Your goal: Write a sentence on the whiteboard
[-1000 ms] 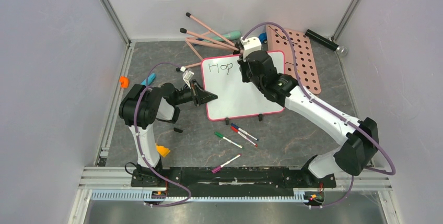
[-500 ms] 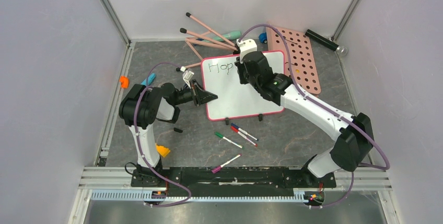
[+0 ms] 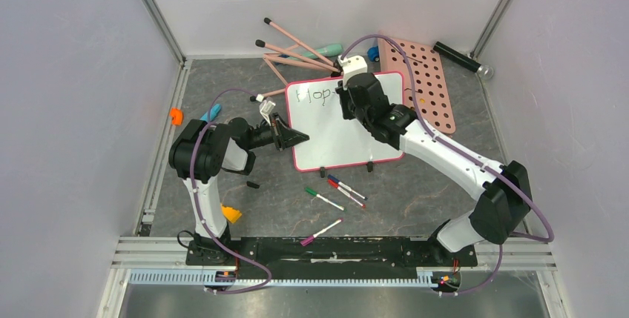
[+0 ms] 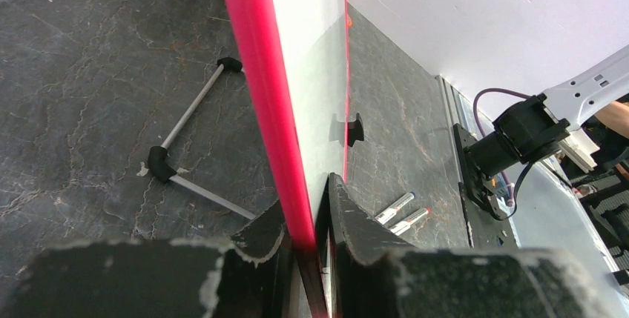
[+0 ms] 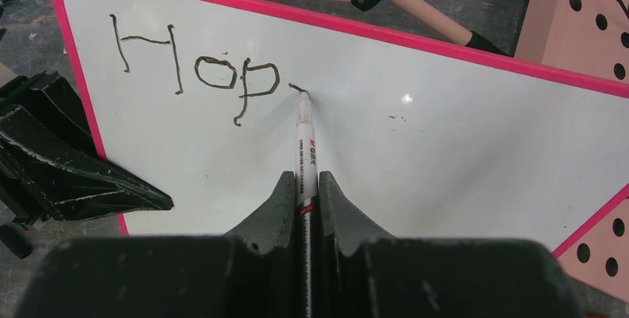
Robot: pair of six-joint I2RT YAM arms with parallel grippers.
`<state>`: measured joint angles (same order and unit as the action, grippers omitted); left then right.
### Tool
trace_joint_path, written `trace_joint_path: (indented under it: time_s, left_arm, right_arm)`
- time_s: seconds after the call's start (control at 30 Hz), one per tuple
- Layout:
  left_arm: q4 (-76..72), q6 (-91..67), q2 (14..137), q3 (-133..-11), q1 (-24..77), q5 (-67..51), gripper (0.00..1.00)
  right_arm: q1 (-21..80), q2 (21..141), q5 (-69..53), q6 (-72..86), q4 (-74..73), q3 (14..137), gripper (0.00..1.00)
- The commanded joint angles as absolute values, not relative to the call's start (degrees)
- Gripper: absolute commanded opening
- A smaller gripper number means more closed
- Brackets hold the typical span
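At the far middle of the counter (image 3: 415, 199), from above: the whiteboard (image 3: 337, 136), its left rim pinched by the left claw (image 3: 297, 138); "Hop" of the sentence (image 3: 312, 95) by the far left corner; right arm (image 3: 445, 156) reaching over the board just right of those letters; loose markers (image 3: 337, 188) beside the near edge

From the left wrist: claw closed on the pink-red rim, board seen edge-on between the jaws

From the right wrist: right claw (image 5: 304, 179) gripping a marker (image 5: 305, 140), tip touching the board just after the "p", at a short stroke
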<state>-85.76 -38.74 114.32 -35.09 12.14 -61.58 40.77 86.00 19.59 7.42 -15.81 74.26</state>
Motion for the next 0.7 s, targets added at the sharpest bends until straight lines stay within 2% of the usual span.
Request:
trace_joint_path:
  time_s: [0.0, 0.67]
  left_arm:
    - [-89.20, -32.70, 114.03, -36.03, 12.74, -62.27, 0.03]
    - [-89.21, -32.65, 113.95, -35.97, 12.74, -62.28, 0.03]
  right_arm:
    - [39.83, 84.78, 21.96, 7.03, -16.50, 73.46, 0.00]
    - [39.29, 86.88, 22.49, 6.76, -16.36, 76.26, 0.00]
